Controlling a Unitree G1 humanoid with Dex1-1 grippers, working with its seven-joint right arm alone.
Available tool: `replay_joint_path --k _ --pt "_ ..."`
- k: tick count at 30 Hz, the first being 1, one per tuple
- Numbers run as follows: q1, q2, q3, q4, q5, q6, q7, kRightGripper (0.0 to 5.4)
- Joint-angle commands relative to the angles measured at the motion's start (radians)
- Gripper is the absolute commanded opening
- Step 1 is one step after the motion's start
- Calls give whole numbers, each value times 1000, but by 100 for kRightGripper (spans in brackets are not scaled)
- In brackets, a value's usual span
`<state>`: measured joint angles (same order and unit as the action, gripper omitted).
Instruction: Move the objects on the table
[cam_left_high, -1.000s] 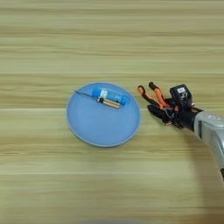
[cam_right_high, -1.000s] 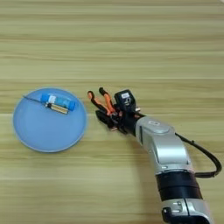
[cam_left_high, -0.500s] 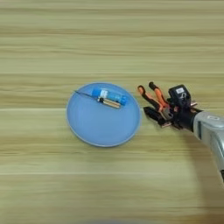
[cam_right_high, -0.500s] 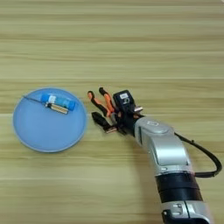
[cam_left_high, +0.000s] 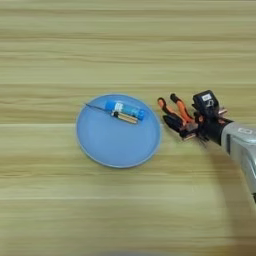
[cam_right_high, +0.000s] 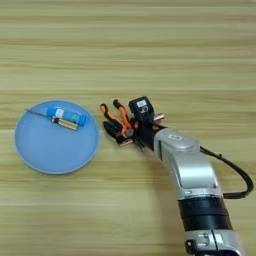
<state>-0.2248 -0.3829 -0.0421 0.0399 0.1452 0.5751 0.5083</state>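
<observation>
The pliers lie on the tabletop right at the gripper, beside the plate. Its fingers overlap the handles; it is not gripping them.

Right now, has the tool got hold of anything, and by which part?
It holds nothing: the tool sits over the pliers, near their handles, but its fingers are open.

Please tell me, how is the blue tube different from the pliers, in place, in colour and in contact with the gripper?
The blue tube lies inside the light-blue plate, in its upper part; the pliers lie on the bare table, right of the plate. The tube is blue with a white label; the pliers have orange-and-black handles. The right gripper is at the pliers, while the tube lies apart from it. Both are small hand items lying flat.
</observation>
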Motion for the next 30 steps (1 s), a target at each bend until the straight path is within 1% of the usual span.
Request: replay_joint_path --k 1,7,11,21,30 --pt "-93 -21 -32 -79 16 -53 -8 537" --pt "-133 -25 -39 -107 28 -71 0 537" --pt "-168 -28 -26 -121 31 -85 20 537" --pt "-242 -53 51 -146 33 -97 152 537" --pt "-307 -81 102 -100 9 -140 244 537"
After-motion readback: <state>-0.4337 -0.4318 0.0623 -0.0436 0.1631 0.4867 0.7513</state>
